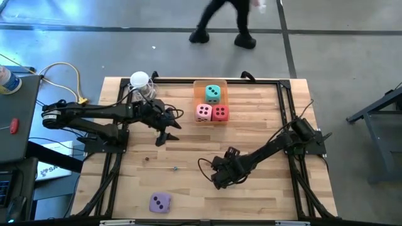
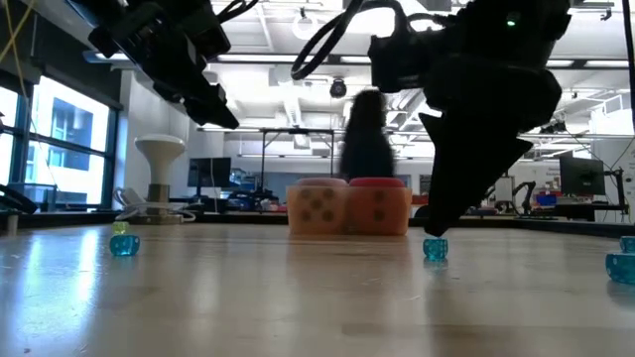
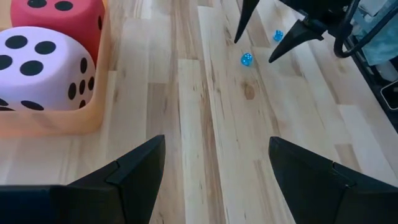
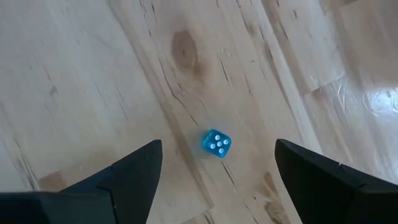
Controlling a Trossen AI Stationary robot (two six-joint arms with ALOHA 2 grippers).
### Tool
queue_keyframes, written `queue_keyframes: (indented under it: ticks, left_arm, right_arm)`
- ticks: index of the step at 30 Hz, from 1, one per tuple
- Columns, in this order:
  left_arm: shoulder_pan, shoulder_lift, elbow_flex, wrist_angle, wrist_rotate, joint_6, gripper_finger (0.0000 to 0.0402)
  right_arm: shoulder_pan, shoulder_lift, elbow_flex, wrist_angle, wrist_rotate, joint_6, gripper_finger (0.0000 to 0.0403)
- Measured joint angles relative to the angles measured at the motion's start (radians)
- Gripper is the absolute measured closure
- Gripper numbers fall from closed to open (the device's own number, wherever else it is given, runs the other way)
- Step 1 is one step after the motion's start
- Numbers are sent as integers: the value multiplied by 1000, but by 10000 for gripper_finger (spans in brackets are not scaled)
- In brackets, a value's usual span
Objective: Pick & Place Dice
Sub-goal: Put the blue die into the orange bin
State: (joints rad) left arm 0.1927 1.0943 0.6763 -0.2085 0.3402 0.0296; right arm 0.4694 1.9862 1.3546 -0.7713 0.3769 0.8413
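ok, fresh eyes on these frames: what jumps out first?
The cluster of dice at the table's far edge: teal die, pink die and red die together in an orange tray. The purple die sits alone near the front. The right gripper hangs open over a tiny blue die.

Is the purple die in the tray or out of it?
Out. The purple die lies alone on bare table near the front edge, far from the tray holding the other three.

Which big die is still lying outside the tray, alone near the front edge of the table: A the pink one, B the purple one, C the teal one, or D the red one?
B: the purple die lies alone on the bare wood, while the pink die, red die and teal die sit together in the tray.
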Motion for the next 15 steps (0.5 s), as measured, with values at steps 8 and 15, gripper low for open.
queue_keyframes:
  ticks: [8,15]
  left_arm:
    - [-23,0,0,0,2,26,123]
    - [-26,0,0,0,2,25,123]
  right_arm:
    - [-12,-2,-98,139,-20,-10,100]
    - [-14,-3,-112,178,-12,-26,107]
